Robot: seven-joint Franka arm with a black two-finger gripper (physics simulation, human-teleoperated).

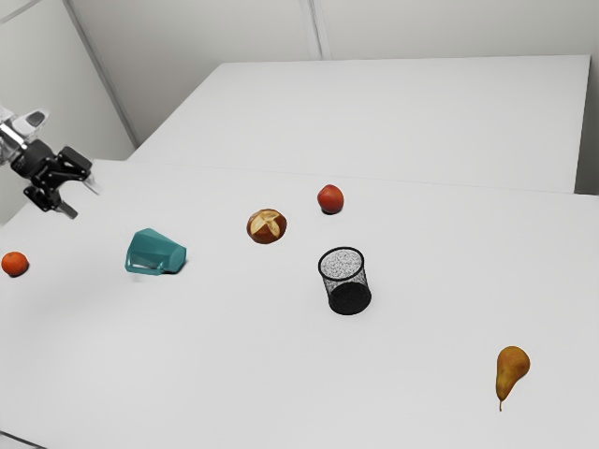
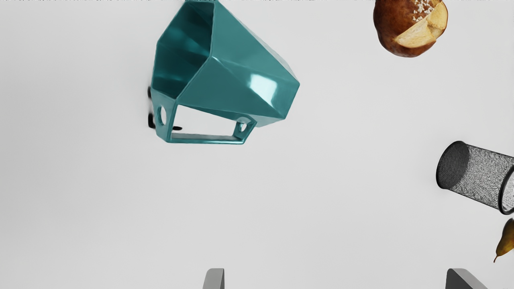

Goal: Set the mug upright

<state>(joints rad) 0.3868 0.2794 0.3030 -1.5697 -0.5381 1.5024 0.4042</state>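
Holding gripper [image 1: 81,200] spread wide, fingers [image 2: 215,279] well apart. Can see mug [image 1: 161,251] lying on its side on the table [image 1: 215,374], between orange [image 1: 14,264] and bun [image 1: 267,226], handle toward the exterior camera.

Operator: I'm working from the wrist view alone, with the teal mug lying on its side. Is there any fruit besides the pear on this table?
Observer: Yes, a round orange fruit lies toward the exterior view's left from the mug.
Operator: What about near the bread roll?
Observer: A round red fruit sits just past it, toward the exterior view's right.
Operator: My picture cuts off the rim of the mesh cup. How does it look?
Observer: The exterior view shows that rim as a complete dark ring, with the cup standing upright.
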